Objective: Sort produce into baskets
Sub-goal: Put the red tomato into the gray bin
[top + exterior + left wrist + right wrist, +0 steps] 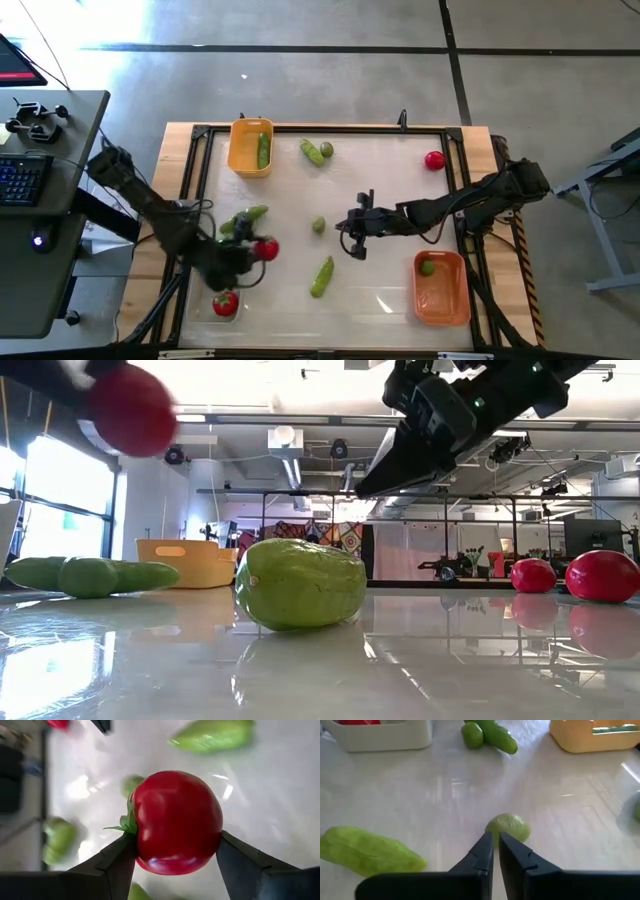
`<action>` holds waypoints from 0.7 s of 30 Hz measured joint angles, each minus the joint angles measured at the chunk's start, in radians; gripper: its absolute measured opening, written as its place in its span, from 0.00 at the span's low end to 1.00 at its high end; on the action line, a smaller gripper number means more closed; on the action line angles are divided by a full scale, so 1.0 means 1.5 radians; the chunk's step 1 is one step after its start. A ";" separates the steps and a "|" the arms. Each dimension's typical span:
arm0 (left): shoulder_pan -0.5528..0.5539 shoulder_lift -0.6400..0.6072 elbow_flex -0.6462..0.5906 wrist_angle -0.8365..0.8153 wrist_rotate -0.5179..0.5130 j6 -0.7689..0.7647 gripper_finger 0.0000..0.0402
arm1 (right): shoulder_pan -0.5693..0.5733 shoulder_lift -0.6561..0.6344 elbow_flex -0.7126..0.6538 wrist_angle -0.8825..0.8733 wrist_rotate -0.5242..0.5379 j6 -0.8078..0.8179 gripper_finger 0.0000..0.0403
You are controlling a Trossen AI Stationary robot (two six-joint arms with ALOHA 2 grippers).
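From above, the left gripper point(262, 250) grasps a tomato point(267, 249) above the table point(390, 180), near the clear bin point(226, 306). The right gripper point(350, 232) is beside a lime point(318, 226). In the right wrist view its fingers point(482, 851) are clenched, nothing between, just before that lime point(509, 827).

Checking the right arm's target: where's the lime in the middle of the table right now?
In the high view the lime lies loose mid-table, just left of the shut right gripper, with a cucumber below it in the picture; the right wrist view shows it just beyond the fingertips.
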 joint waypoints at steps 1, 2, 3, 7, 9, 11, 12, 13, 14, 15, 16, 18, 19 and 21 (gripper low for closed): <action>-0.017 0.001 0.007 -0.029 0.012 -0.043 0.56 | 0.001 0.000 -0.001 0.000 0.002 0.000 0.03; -0.031 0.001 0.013 -0.055 0.026 -0.087 0.55 | 0.002 0.000 -0.001 0.000 0.004 0.000 0.02; -0.046 0.001 0.020 -0.076 0.045 -0.133 0.55 | 0.002 0.000 -0.001 0.000 0.004 0.000 0.01; -0.091 0.001 0.036 -0.121 0.157 -0.305 0.55 | 0.003 0.000 -0.001 0.000 0.004 0.000 0.00; -0.109 0.001 0.037 -0.126 0.225 -0.386 0.55 | 0.003 0.000 -0.001 0.000 0.004 0.000 0.01; -0.123 0.001 0.037 -0.130 0.295 -0.464 0.55 | 0.003 0.000 -0.001 0.000 0.006 0.000 0.00; -0.130 0.001 0.037 -0.133 0.324 -0.503 0.55 | 0.003 0.000 -0.001 0.001 0.006 0.000 0.00; -0.136 0.002 0.037 -0.133 0.346 -0.539 0.55 | 0.003 0.000 -0.001 0.001 0.007 0.000 0.00; -0.141 0.002 0.037 -0.134 0.368 -0.572 0.55 | 0.003 0.000 -0.001 0.001 0.011 0.000 0.00; -0.145 0.002 0.037 -0.134 0.388 -0.599 0.55 | 0.003 0.000 -0.001 0.001 0.014 0.000 0.00; -0.149 0.002 0.037 -0.135 0.402 -0.621 0.55 | 0.003 0.000 -0.001 0.001 0.018 0.000 0.00; -0.153 0.002 0.037 -0.141 0.415 -0.655 0.55 | 0.003 0.000 -0.001 0.001 0.022 -0.004 0.00; -0.153 0.002 0.037 -0.144 0.426 -0.670 0.55 | 0.003 0.000 -0.001 0.001 0.022 -0.005 0.00; -0.150 0.002 0.037 -0.147 0.446 -0.692 0.55 | 0.003 0.000 -0.001 0.001 0.022 -0.005 0.00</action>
